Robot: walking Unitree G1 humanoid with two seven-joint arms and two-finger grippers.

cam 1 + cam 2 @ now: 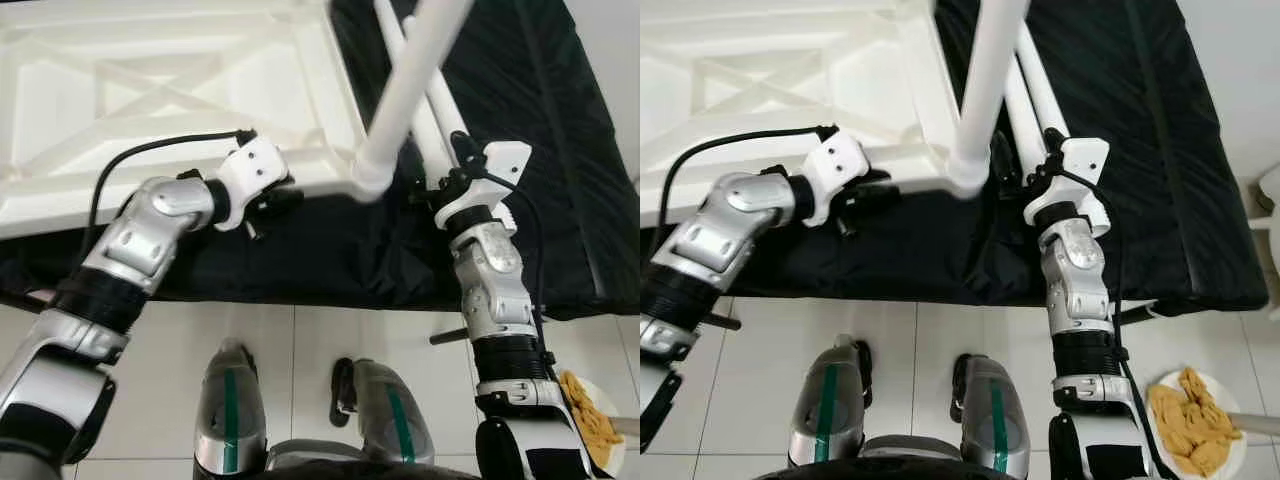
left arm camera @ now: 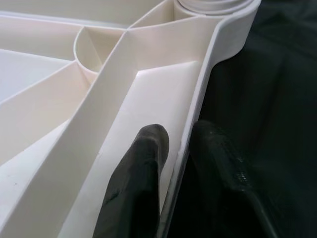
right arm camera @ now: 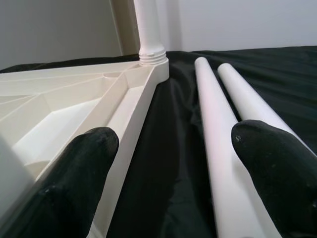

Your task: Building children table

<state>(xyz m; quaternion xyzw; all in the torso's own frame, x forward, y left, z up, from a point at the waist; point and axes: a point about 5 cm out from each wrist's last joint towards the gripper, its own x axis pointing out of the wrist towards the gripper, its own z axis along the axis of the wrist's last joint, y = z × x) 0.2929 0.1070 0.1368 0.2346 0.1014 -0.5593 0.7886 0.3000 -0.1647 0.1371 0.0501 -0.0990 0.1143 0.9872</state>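
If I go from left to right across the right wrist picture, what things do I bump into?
Left black fingertip of the right claw → upside-down white tabletop with one leg standing in its corner → black cloth → first loose white leg → second loose white leg → right black fingertip.

Bright, even daylight; sharp, slightly wide-angle frames.

no text, label, brand, number or sign is showing legibly on any surface in these views.
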